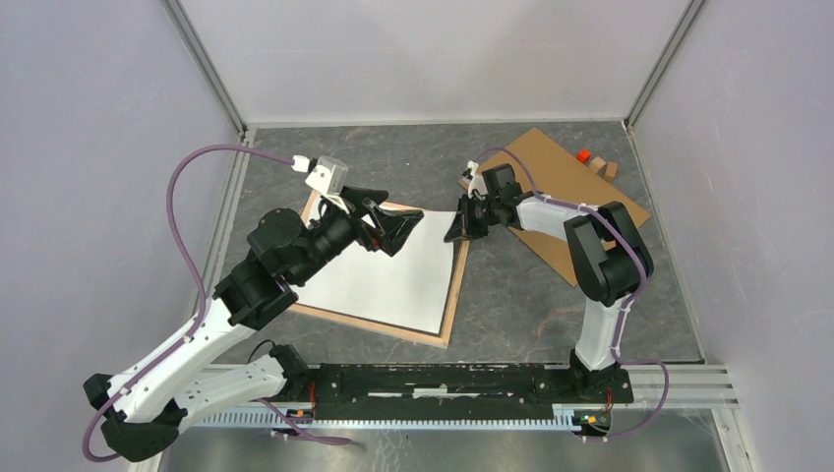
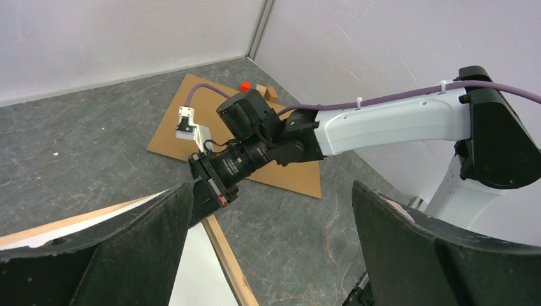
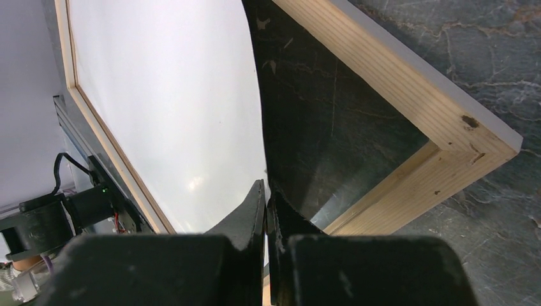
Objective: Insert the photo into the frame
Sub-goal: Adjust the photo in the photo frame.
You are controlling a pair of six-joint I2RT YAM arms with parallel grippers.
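The frame (image 1: 453, 295) lies back up on the table, its pale wood rails showing. The photo (image 1: 384, 275) lies in it with its white back up; its printed side is hidden. My right gripper (image 1: 459, 228) is shut on the photo's right edge near the frame's far right corner. In the right wrist view the fingers (image 3: 266, 191) pinch that edge, and the photo (image 3: 172, 95) curves up away from the frame's rail (image 3: 395, 95). My left gripper (image 1: 393, 231) is open and empty above the photo's far edge. Its jaws stand wide apart in the left wrist view (image 2: 271, 191).
A plain brown backing board (image 1: 565, 177) lies at the back right, under my right arm. A small red piece (image 1: 582, 155) and two wooden blocks (image 1: 610, 169) sit by its far edge. Grey walls close in the table on three sides.
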